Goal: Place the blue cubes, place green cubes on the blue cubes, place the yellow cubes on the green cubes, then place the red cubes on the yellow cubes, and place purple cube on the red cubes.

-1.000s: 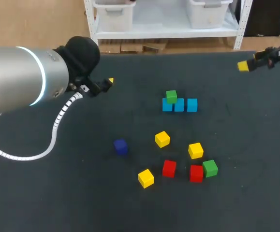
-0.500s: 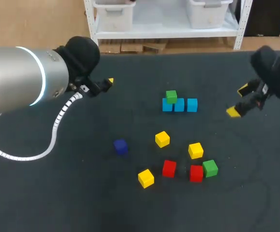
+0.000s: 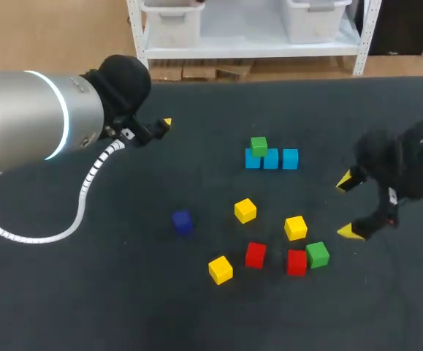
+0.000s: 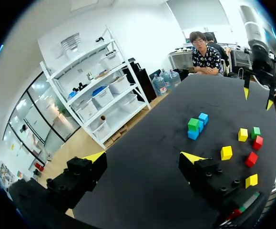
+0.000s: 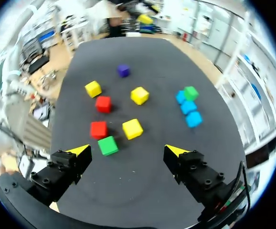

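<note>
The right tool (image 3: 351,206) hangs spread and empty at the overhead frame's right, just beside the loose green cube (image 3: 317,254), which touches a red cube (image 3: 296,262). With so little room between them, a descending finger could likely shove the red cube or tip the green one. The blue row (image 3: 271,159) lies at centre. The left tool (image 4: 143,157), also spread and empty, is at upper left.

Just beside loose green cube (image 3: 318,254): red cube (image 3: 296,262); other sides open, right pincer (image 3: 346,207) near.

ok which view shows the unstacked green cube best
Right wrist view: the unstacked green cube is largest, unobstructed. Head view shows it smaller beside a red cube; left wrist view, tiny and distant.
</note>
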Controlling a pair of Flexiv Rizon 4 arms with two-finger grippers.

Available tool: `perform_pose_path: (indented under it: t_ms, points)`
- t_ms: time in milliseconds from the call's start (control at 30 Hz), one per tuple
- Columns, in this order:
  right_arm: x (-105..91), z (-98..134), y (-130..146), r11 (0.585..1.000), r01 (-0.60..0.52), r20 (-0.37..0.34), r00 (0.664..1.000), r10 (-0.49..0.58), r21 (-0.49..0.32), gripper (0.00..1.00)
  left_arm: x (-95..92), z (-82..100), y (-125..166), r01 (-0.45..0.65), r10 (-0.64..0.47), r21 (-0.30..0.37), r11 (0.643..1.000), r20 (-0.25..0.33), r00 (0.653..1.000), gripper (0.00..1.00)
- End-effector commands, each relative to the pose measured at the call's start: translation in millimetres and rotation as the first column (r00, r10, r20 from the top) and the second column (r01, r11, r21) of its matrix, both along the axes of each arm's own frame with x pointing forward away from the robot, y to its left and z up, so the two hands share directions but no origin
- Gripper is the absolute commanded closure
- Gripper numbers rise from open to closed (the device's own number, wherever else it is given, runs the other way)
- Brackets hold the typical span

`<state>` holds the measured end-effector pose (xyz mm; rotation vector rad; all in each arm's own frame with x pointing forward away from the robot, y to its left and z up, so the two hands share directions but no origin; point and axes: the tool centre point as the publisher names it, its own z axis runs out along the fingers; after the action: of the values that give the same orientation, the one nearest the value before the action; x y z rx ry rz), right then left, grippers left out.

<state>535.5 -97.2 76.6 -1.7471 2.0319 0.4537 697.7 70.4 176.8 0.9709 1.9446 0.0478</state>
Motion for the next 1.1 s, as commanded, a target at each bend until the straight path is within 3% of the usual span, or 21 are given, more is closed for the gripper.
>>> perform_pose_path:
  t_ms: [33,400,633,1100]
  points:
    - [11.7,-17.2,13.5,0.993,-0.113,-0.071,0.991,0.111,-0.039,0.00,1.0,-0.4,-0.2,0.001,-0.001,-0.002,1.000,0.000,1.000,0.00]
    - [-13.8,-44.5,28.5,0.959,-0.244,-0.105,0.967,0.230,-0.143,0.00,1.0,-0.4,-0.2,0.001,-0.001,-0.002,1.000,0.000,1.000,0.00]
    - [-28.2,-52.1,25.2,0.947,-0.262,-0.082,0.965,0.251,-0.186,0.00,1.0,-0.4,-0.2,0.001,-0.001,-0.002,1.000,0.000,1.000,0.00]
    - [-31.4,-69.4,26.9,0.931,-0.275,-0.074,0.961,0.265,-0.240,0.01,1.0,-0.4,-0.2,0.001,-0.001,-0.002,1.000,0.000,1.000,0.00]
